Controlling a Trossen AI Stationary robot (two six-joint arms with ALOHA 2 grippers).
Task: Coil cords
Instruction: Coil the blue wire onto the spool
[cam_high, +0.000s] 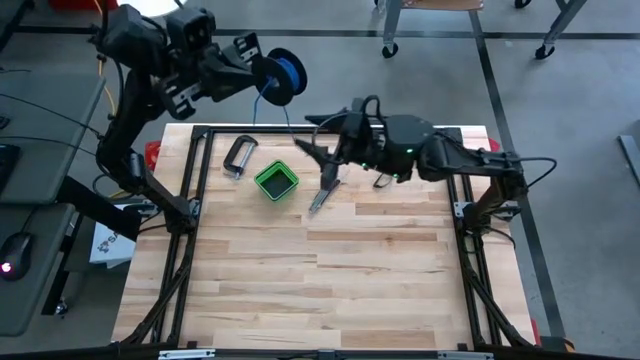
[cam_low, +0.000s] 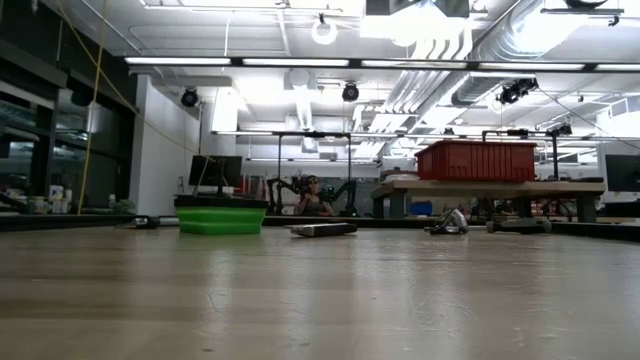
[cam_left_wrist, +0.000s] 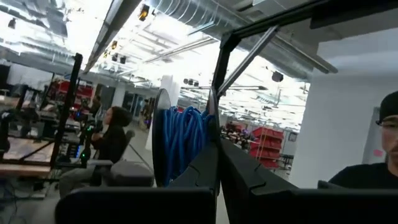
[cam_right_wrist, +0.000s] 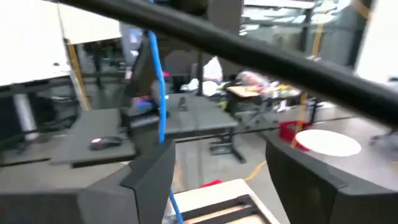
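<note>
A small dark spool (cam_high: 285, 72) wound with blue wire (cam_left_wrist: 183, 143) hangs in the air beyond the table's far left corner, with my left gripper (cam_high: 262, 72) shut on it. A strand of the wire (cam_high: 290, 122) drops from the spool toward my right gripper (cam_high: 305, 132). That gripper is raised over the table's far edge, pointing left, and stands open. In the right wrist view the strand (cam_right_wrist: 157, 81) runs down right beside one finger (cam_right_wrist: 149, 177). My left gripper pinches the spool's dark flange (cam_left_wrist: 213, 121) at its rim between its two shut fingers. The spool is lifted clear of the table and stands on edge, its wound wire beside the fingers. My right gripper: the blue strand passes against one fingertip; I cannot tell whether they touch.
On the far part of the wooden table (cam_high: 330, 280) lie a green box (cam_high: 276, 180), a metal clamp (cam_high: 238, 157) and a dark hand tool (cam_high: 322, 195). Black frame rails run along the table's sides. In the left wrist view people sit in the room beyond.
</note>
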